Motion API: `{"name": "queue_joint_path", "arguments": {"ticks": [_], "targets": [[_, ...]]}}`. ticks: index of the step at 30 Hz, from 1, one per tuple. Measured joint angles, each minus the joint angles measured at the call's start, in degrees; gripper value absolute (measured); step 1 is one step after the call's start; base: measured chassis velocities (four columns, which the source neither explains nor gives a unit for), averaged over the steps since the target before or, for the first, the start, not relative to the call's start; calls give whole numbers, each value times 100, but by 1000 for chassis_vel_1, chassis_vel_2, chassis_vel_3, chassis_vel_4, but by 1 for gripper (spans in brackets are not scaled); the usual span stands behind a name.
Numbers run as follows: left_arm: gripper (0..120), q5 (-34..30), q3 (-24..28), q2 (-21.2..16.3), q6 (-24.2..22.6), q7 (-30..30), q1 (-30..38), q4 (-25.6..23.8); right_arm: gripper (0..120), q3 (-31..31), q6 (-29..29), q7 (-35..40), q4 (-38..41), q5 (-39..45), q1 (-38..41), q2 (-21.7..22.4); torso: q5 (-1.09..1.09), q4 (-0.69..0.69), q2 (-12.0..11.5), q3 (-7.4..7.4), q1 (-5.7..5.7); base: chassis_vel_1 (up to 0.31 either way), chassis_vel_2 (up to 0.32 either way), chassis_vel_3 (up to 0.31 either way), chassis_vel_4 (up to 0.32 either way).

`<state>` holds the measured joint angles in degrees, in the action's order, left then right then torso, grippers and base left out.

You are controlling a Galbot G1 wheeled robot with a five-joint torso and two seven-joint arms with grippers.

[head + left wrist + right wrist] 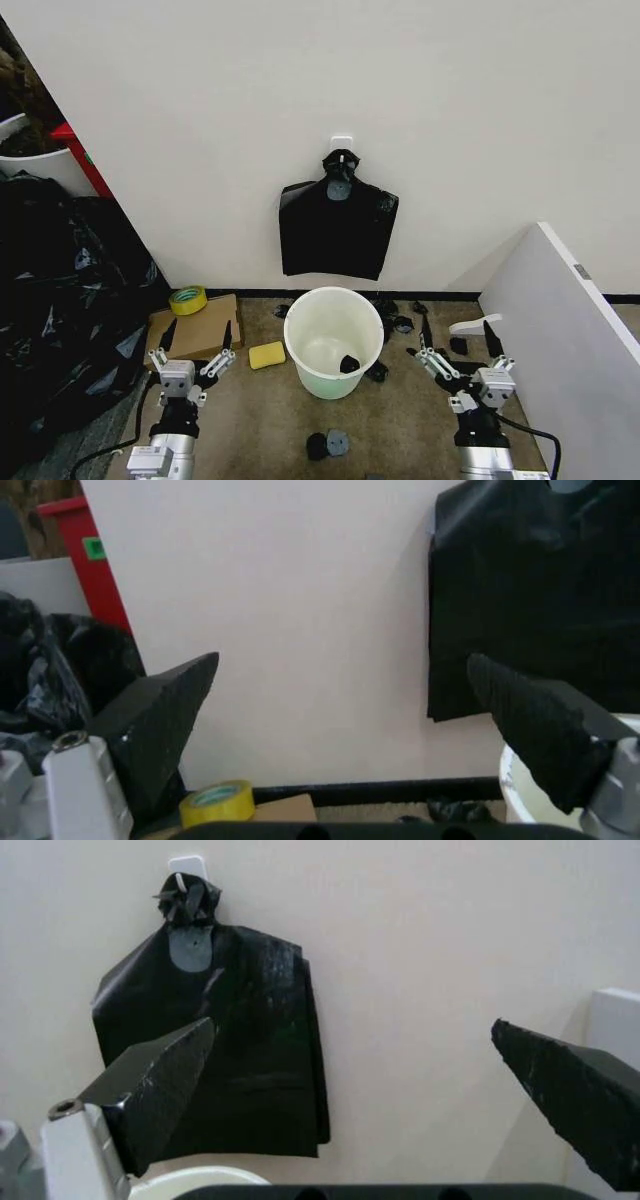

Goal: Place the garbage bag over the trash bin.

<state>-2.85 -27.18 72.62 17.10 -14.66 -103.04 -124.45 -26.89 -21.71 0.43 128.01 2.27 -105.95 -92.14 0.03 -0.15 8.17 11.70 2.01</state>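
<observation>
The trash bin (334,341) is a round white bucket standing upright on the floor against the wall; its rim also shows in the wrist views (512,780) (200,1177). A small black scrap (348,363) lies inside it. The garbage bag, a flat black bundle (335,226) (215,1065) (530,600) with a knotted top, hangs from a wall hook above the bin. My left gripper (198,335) (342,667) is open, raised and left of the bin. On the bin's right, my right gripper (457,330) (350,1027) is open too. Neither holds anything.
A yellow sponge (266,355) lies by the bin. A yellow tape roll (187,299) sits on cardboard (205,318). A big heap of black plastic (60,300) fills the left, with a white tub (40,165) behind. A white panel (570,330) slants at right. Black scraps (327,443) dot the floor.
</observation>
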Motion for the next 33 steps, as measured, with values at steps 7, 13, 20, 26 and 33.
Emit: {"name": "queue_joint_path", "arguments": {"ticks": [7,13,20,26,33], "targets": [[97,49,-24,-35,128,31,-73,-90,100,193,325,-2,-186,356,437,283,1,0,0,0,0,0,0,0,0],[97,251,50,158,233,76,-206,-121,100,353,479,2,-428,508,859,485,2,2,0,0,0,0,0,0,0],[97,253,-22,136,269,106,-190,-122,100,443,461,7,-566,344,899,452,1,0,0,0,0,0,0,0,0],[97,234,-41,80,262,141,-144,-134,100,488,449,24,-588,110,881,404,0,0,0,0,0,0,0,0,0],[97,232,-136,69,302,140,-225,-196,100,600,577,10,-671,128,1151,483,1,0,0,0,0,0,0,0,0]]}}
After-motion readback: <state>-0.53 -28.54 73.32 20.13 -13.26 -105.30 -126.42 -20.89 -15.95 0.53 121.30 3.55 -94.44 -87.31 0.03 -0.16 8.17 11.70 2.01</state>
